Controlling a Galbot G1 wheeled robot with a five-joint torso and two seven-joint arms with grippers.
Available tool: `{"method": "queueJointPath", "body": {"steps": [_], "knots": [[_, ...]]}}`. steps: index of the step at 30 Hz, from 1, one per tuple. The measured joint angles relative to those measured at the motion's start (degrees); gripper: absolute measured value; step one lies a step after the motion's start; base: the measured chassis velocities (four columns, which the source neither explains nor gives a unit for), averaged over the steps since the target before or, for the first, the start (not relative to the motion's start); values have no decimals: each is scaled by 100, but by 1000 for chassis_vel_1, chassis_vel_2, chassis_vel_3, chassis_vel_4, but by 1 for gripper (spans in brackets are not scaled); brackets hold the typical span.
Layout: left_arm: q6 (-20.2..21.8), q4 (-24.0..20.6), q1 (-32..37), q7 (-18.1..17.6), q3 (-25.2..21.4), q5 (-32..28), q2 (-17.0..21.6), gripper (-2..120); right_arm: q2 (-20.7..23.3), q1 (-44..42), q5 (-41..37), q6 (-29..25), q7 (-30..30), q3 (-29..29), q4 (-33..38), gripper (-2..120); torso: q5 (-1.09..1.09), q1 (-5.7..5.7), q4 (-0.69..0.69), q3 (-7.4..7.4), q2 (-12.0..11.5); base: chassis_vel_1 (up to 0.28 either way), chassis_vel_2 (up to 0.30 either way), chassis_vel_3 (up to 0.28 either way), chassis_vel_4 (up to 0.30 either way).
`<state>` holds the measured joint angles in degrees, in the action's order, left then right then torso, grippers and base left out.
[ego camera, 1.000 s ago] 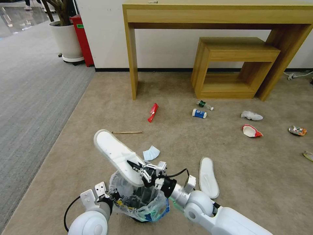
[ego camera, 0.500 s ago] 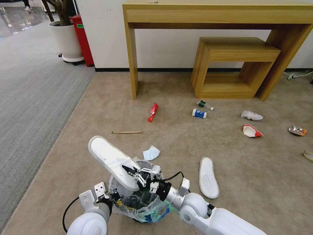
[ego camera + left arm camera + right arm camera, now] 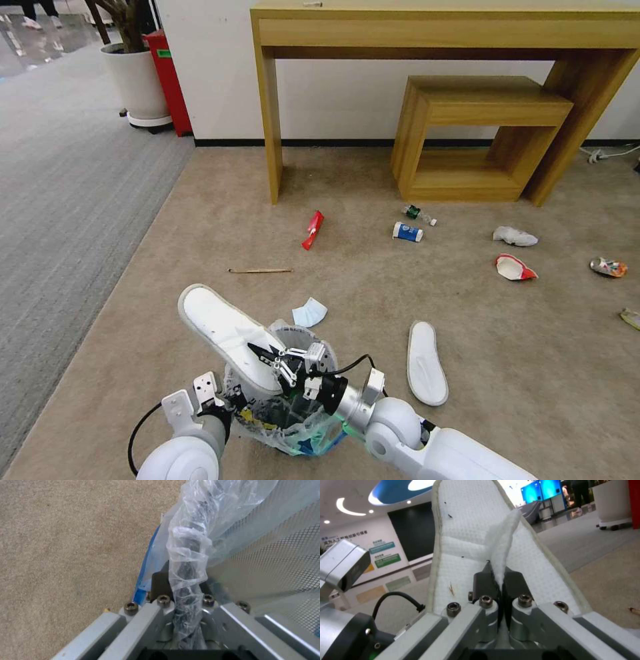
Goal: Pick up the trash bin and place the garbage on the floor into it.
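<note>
Over the bag-lined trash bin (image 3: 283,417), right tool (image 3: 267,355) clamped on 1 white waffle-textured slipper (image 3: 223,330).

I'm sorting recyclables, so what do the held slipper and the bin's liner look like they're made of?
The slipper in the right claw looks like soft white waffle-textured fabric, matte, with a stitched cream edge. The bin liner, pinched by the left claw, looks like thin glossy translucent plastic film: it crinkles and shows the mesh wall through it.
</note>
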<state>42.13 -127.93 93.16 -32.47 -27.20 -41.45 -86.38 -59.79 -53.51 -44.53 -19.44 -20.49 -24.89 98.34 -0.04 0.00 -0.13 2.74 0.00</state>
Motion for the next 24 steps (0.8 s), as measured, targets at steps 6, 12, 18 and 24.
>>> {"method": "queueJointPath", "body": {"steps": [6, 12, 18, 24], "knots": [[0, -14, 3, 7, -3, 0, 4, 0, 1, -3, 76, -22, -2, -37, -103, 0, 0, 0, 0, 0, 0, 0, 0, 0, 0], [0, -20, -7, 12, 0, -4, -2, 0, 13, -21, 112, -29, -61, -39, -149, 7, 0, 0, 0, 0, 0, 0, 0, 0, 0], [0, -42, -13, 13, -53, -40, 17, 0, 27, -42, 161, -51, -127, -9, -221, 30, 0, 0, 0, 0, 0, 0, 0, 0, 0], [0, -44, -13, 14, -55, -43, 10, 0, 5, -41, 183, -85, -149, -8, -282, 53, 0, 0, 0, 0, 0, 0, 0, 0, 0]]}}
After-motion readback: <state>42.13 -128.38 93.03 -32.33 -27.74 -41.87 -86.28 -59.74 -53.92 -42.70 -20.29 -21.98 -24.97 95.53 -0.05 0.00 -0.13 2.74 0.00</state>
